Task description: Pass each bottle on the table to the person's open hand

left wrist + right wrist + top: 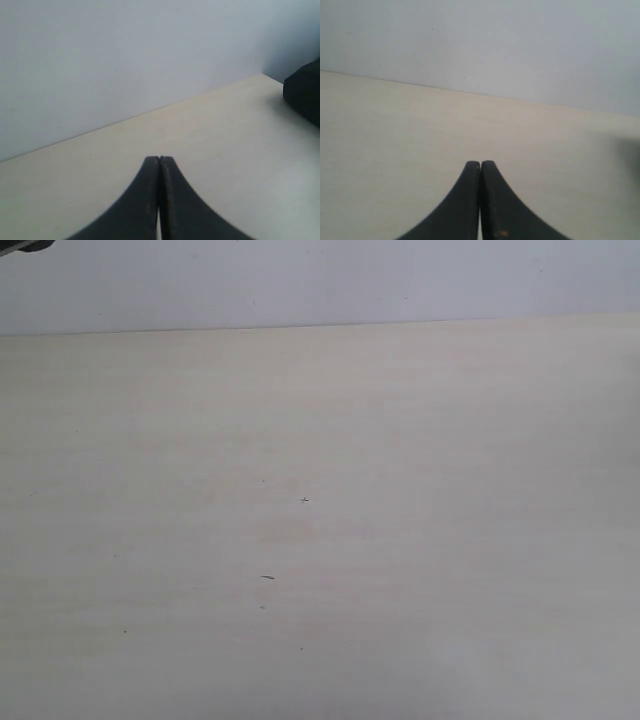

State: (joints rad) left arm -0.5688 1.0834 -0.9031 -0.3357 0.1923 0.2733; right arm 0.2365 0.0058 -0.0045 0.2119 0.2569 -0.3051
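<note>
The pale beige table point(320, 540) fills the exterior view and carries no bottle; only a few tiny dark specks mark it. No bottle and no person's hand shows in any view. My left gripper point(159, 160) is shut, its black fingertips pressed together with nothing between them, high over the table point(210, 135). My right gripper point(480, 164) is likewise shut on nothing above the table point(420, 125). Only the tip of one gripper appears in the exterior view.
A pale grey-blue wall point(320, 280) stands behind the table's far edge. A black object point(305, 95) rests on the tabletop at the edge of the left wrist view. A gripper's dark tip point(25, 245) sits at the exterior view's top left corner.
</note>
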